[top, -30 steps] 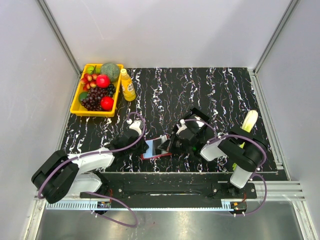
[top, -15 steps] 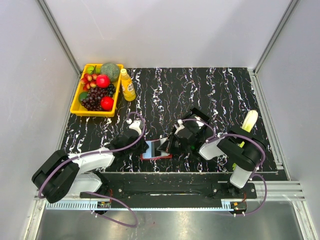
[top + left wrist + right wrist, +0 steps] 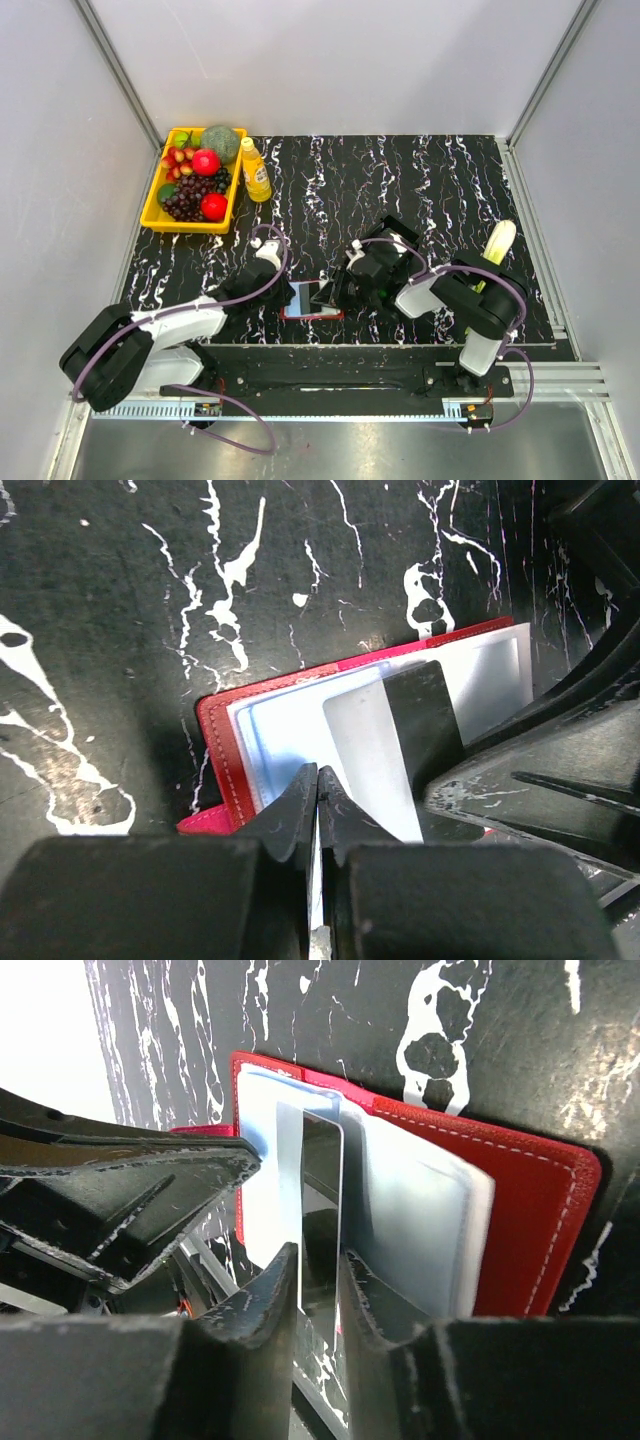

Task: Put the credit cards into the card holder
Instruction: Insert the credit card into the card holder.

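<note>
The left arm point(image 3: 190, 320) lies low along the near edge. It reaches right from its base at the near left, with the wrist angled toward the middle of the scene. The left gripper point(image 3: 287, 296) points right, and in the wrist view its fingertips point(image 3: 295, 805) are pressed together with no gap. The right arm point(image 3: 478, 300) folds at a raised elbow on the near right and reaches left. The right gripper point(image 3: 340, 291) points left, close to the other, its fingers point(image 3: 265, 1300) slightly parted.
</note>
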Available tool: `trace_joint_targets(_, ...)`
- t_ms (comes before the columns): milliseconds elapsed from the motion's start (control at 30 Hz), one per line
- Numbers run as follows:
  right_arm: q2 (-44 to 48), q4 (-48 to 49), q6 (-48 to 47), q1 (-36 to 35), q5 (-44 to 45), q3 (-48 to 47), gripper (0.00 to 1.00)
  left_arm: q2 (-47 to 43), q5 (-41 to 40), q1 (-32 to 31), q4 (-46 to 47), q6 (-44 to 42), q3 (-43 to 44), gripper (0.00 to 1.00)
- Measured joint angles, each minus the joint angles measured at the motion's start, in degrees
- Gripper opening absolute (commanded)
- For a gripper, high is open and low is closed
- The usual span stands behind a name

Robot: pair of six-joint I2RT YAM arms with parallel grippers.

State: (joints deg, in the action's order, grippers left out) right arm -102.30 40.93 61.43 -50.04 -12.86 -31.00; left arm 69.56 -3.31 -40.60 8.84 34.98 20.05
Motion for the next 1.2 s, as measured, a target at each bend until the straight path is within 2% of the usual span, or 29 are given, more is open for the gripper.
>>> trace_joint_targets(133,3.1,-4.39,-1.57,-0.02,0.96,-0.02,0.38,-3.98,-1.6,0.0,-2.64,-0.02,-0.66,0.06)
trace_joint_targets(233,4.94,-8.11,-3.17,-0.02,1.86,-0.7,0.36,-6.38,-2.43,0.0,-4.63,0.0,-0.87,0.09)
trace_joint_targets(267,5.42,-9.31,-3.74,-0.02,2.08,-0.96,0.33,-7.02,-2.58,0.0,-5.16,0.0,-0.94,0.07)
trace_joint_targets(300,5.68,-10.19,-4.24,-0.02,2.32,-1.2,0.24,-7.37,-2.6,0.0,-5.49,0.0,-0.98,0.07)
trace_joint_targets(333,5.75,-10.88,-4.66,-0.02,2.45,-1.46,0.2,-7.56,-2.64,0.0,-5.77,0.04,-1.01,0.07)
trace_joint_targets(433,5.64,-12.96,-5.44,-0.02,2.64,-2.21,0.09,-7.45,-2.73,0.0,-6.27,0.44,-1.05,0.07)
trace_joint_targets(500,5.03,-13.57,-5.64,-0.02,2.51,-2.86,0.06,-6.64,-2.67,0.0,-6.08,0.9,-1.07,0.04)
trace_joint_targets(633,3.76,-13.57,-5.57,0.0,1.84,-3.96,0.03,-3.96,-2.6,0.02,-4.81,2.4,-1.05,0.0)
trace_joint_targets(1200,0.9,-14.25,-6.14,-0.09,-0.39,-7.23,0.01,-3.56,-3.21,0.2,-0.33,6.56,-2.97,0.02)
